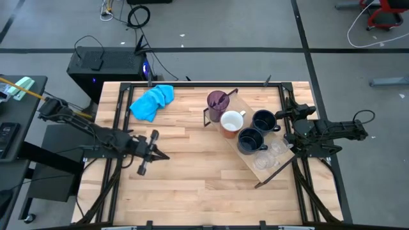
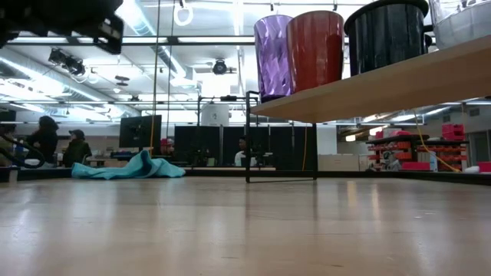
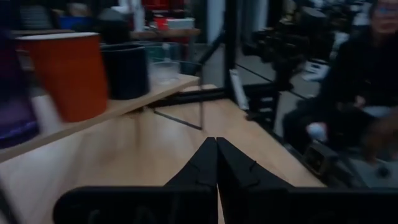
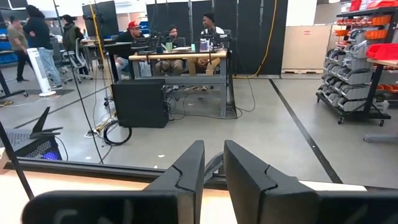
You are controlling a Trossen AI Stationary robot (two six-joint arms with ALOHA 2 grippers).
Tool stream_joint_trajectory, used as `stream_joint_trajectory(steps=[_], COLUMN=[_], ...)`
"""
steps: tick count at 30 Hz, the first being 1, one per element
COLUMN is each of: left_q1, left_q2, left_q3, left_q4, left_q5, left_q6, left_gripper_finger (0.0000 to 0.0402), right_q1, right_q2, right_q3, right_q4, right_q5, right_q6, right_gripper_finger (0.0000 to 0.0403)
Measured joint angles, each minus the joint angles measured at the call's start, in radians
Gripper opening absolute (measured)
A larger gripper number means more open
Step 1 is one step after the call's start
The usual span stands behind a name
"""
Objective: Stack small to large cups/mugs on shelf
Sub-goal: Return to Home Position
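The shelf [image 1: 246,156] lies slantwise on the table's right half. On it stand a purple tumbler [image 1: 217,102], a white mug [image 1: 232,121] with an orange side [image 3: 68,74], two dark mugs [image 1: 263,120] [image 1: 250,139] and two clear glasses [image 1: 275,150] [image 1: 262,163]. My left gripper [image 1: 163,154] [image 3: 216,155] hangs shut left of the shelf, pointing level toward it, touching nothing. My right gripper [image 1: 295,110] [image 4: 213,162] waits by the table's right edge behind the shelf, its fingers a little apart with nothing between them.
A blue cloth [image 1: 152,102] lies crumpled at the table's far left. Black rails [image 1: 118,128] run along the table's sides. Bare wood [image 1: 198,185] spreads between my left gripper and the shelf. People [image 4: 168,37] sit and stand in the room beyond.
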Motion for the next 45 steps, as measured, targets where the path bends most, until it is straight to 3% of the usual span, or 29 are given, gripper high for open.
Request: stream_joint_trajectory(steps=[5,12,21,29,38,41,45], left_q1=[0.021,0.162,0.283,0.294,0.293,0.293,0.292], left_q2=[-0.130,-0.231,-0.323,-0.503,-0.764,-0.775,-0.746], left_q3=[-0.067,-0.129,-0.131,-0.131,-0.243,-0.243,-0.241], left_q4=[-0.005,-0.008,-0.149,-0.341,-0.381,-0.400,-0.395], left_q5=[-0.112,-0.092,-0.012,0.030,0.061,0.054,0.051], left_q6=[0.019,0.038,0.053,0.058,0.013,0.015,-0.158], left_gripper_finger=[0.0005,0.0004,0.0002,0.0001,0.0002,0.0010,0.0022], right_q1=[0.000,0.000,0.000,0.000,0.000,0.000,0.000], right_q2=[0.000,0.000,0.000,0.000,0.000,0.000,0.004], right_q3=[0.000,0.000,0.000,0.000,0.000,0.000,0.000], right_q4=[0.000,0.000,0.000,0.000,0.000,0.000,0.000], right_q5=[0.000,0.000,0.000,0.000,0.000,0.000,0.000], right_q6=[0.000,0.000,0.000,0.000,0.000,0.000,0.000], right_gripper_finger=[0.0069,0.0069,0.0069,0.0069,0.0069,0.0069,0.0069])
